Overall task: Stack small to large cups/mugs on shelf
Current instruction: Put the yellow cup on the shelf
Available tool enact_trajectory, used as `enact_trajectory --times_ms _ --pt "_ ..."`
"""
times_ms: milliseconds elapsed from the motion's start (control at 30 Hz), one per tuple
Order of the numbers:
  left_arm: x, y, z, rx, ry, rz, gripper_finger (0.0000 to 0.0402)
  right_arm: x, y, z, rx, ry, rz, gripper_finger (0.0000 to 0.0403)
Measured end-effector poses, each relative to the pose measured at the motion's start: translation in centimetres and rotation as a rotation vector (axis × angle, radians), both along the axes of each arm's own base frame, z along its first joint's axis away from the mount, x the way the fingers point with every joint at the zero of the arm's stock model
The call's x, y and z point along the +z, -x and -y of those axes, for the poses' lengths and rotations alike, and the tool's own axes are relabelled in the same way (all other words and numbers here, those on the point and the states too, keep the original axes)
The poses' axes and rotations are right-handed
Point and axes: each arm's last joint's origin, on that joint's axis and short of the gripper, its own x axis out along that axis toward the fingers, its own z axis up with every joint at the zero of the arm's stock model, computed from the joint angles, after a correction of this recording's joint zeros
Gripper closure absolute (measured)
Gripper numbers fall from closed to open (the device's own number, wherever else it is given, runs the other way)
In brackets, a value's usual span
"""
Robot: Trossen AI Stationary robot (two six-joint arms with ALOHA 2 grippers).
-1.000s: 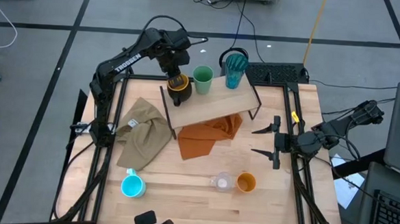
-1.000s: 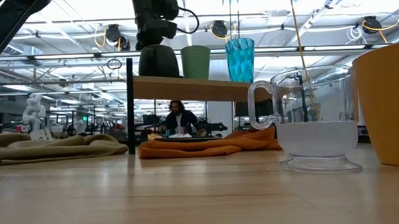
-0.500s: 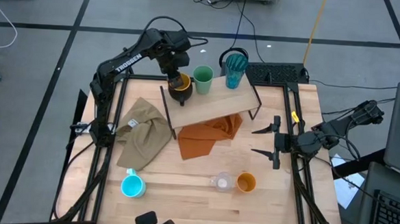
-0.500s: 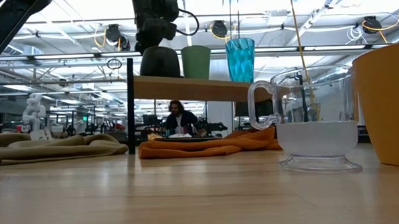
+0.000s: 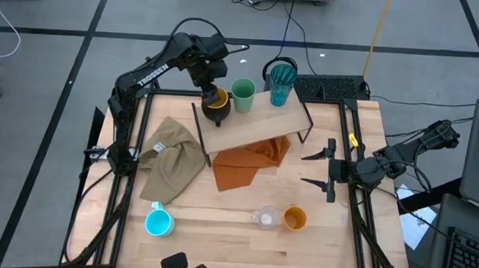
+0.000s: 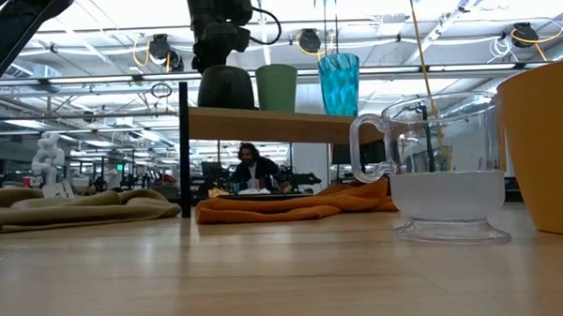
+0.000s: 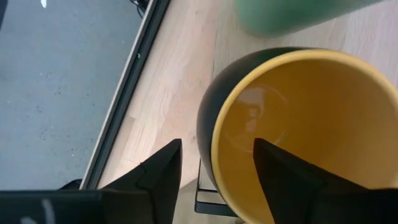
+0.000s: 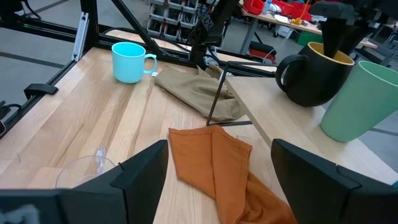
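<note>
A black mug with a yellow inside, a green cup and a teal tumbler stand in a row on the plywood shelf. My left gripper hangs open over the black mug. One finger is inside it and one outside, on either side of its wall, clear of it. A blue mug, a clear glass and an orange cup stand near the table's front edge. My right gripper waits open at the table's right edge.
A tan cloth lies left of the shelf, and an orange cloth lies partly under it. A keyboard and headphones sit beyond the far edge. A person sits in the room behind the table.
My left gripper has opened and let go of the black mug's wall, staying above the mug. The mug stands on the shelf's left end beside the green cup.
</note>
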Motion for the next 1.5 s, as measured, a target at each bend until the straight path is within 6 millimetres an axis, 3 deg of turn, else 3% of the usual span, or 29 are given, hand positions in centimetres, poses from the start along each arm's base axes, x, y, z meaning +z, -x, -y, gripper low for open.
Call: enact_trajectory --times_ms 367,500,667,900,1133,1300,1500 --pt "2.3 -0.2 1.1 -0.030 -0.060 0.073 0.0201 0.0 0.0 0.0 0.000 0.001 0.000 0.0128" --pt "4.1 0.2 2.4 -0.063 -0.104 0.122 0.0201 0.0 0.0 0.0 0.000 -0.001 0.001 0.0128" --pt "7.0 2.0 5.1 -0.090 -0.183 0.180 0.0201 0.3 -0.1 -0.1 0.001 -0.014 0.031 0.0128" --pt "12.2 6.9 11.1 -0.149 -0.251 0.366 0.0201 1.8 -0.5 -0.3 0.033 0.036 0.171 0.0128" --pt "16.0 13.6 16.7 -0.232 -0.263 0.594 0.0201 3.7 -0.6 -0.3 0.038 0.049 0.345 0.0128" --pt "17.3 18.1 19.2 -0.292 -0.259 0.706 0.0201 4.3 -0.2 -0.1 0.031 0.037 0.391 0.0128" --pt "18.0 23.7 20.4 -0.271 -0.323 0.808 0.0201 4.9 0.9 0.5 0.026 0.007 0.438 0.0128"
